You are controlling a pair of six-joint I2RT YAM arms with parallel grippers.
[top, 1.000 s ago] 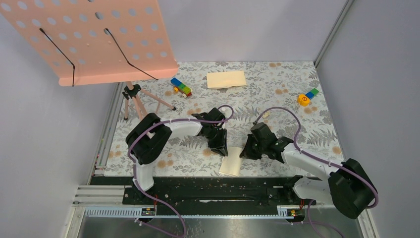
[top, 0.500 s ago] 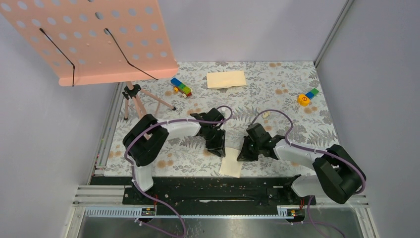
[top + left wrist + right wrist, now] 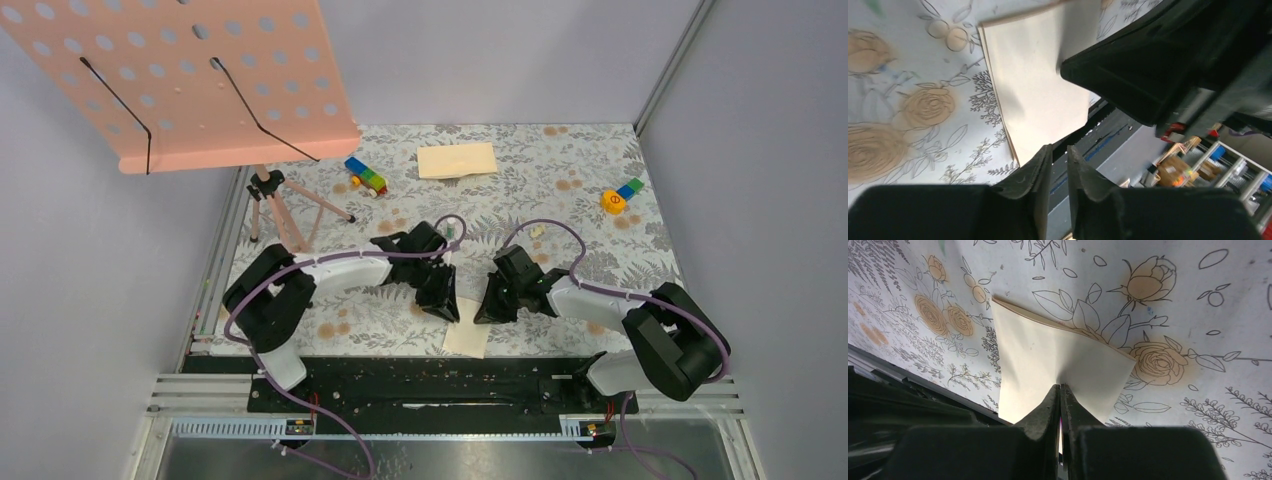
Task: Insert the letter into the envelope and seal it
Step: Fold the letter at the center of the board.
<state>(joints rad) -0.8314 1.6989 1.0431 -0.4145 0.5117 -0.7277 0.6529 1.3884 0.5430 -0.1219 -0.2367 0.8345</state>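
On the table (image 3: 600, 200), right claw (image 3: 1060, 386) presses on the folded letter (image 3: 1048, 355), seemingly steadying it for the barely spread left claw (image 3: 1059, 148).

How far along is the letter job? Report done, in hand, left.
Done: the letter looks folded. In hand: nothing; the right gripper presses on the letter; the left gripper hangs slightly open beside it. Left: the envelope lies untouched at the far side; inserting and sealing remain.

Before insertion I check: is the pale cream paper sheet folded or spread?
Folded: the pale cream paper sheet shows stacked layers along its far edge.
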